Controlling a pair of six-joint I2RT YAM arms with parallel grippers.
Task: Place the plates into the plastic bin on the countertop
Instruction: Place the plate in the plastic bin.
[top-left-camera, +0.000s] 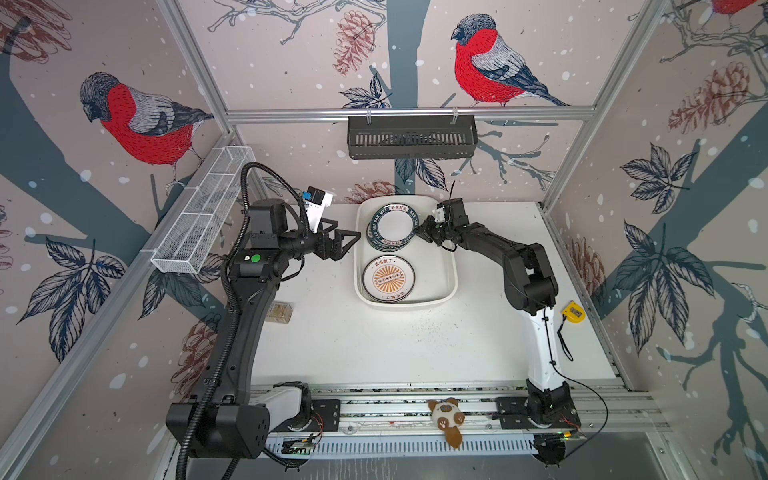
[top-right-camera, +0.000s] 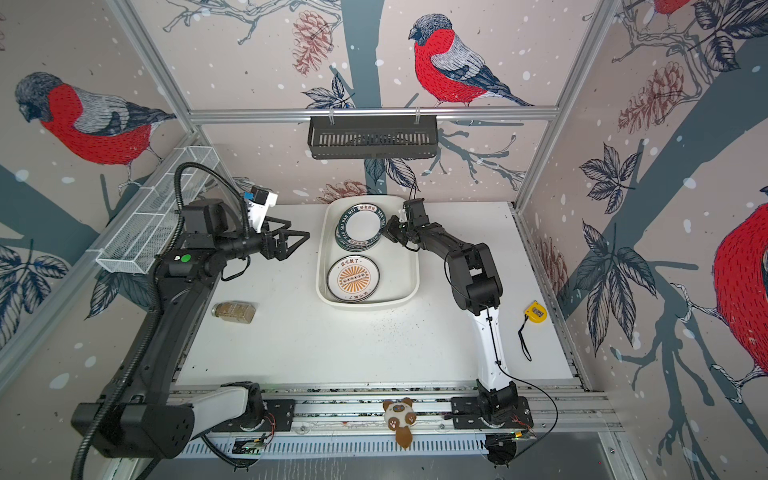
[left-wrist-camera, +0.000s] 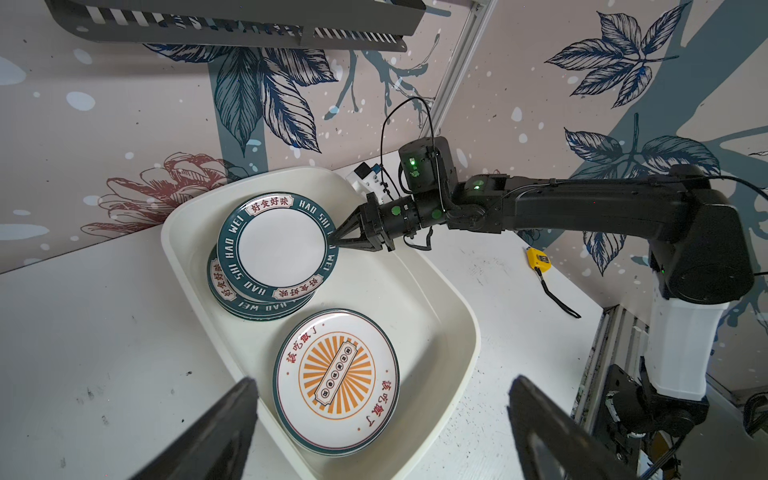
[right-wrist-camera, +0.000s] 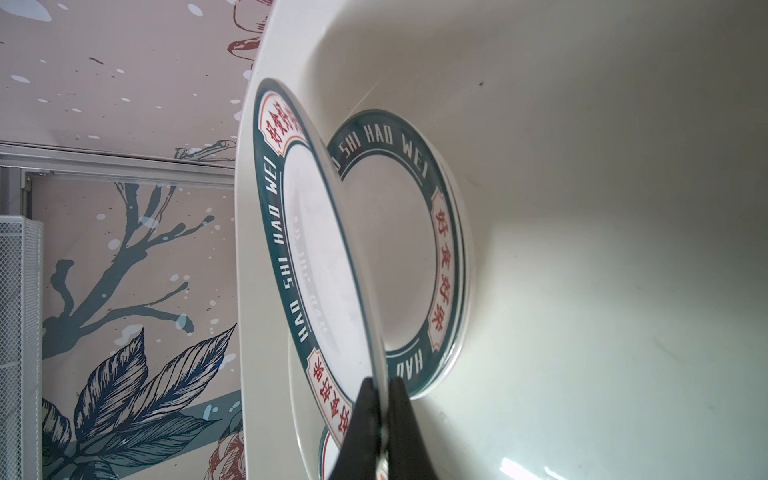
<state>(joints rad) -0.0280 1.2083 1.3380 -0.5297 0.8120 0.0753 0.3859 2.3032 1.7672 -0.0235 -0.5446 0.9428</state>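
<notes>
The speckled white surface (top-left-camera: 374, 345) sits inside bird-wallpapered walls (top-left-camera: 291, 62); right pincer (left-wrist-camera: 334, 240) clamps a green-rimmed round white plate (left-wrist-camera: 282, 245), left pincer (top-left-camera: 347, 233) gapes wide.

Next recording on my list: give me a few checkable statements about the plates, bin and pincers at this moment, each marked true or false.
1. The right pincer is shut on the rim of a green-rimmed plate. True.
2. The left pincer holds the sunburst plate. False: it is open and empty beside the plastic bin, and that plate lies inside the bin.
3. The gripped plate lies flat on the stack of green-rimmed plates. False: it is tilted, with its gripped edge raised off the stack.
4. A yellow tape measure lies on the countertop near the right arm. True.
</notes>
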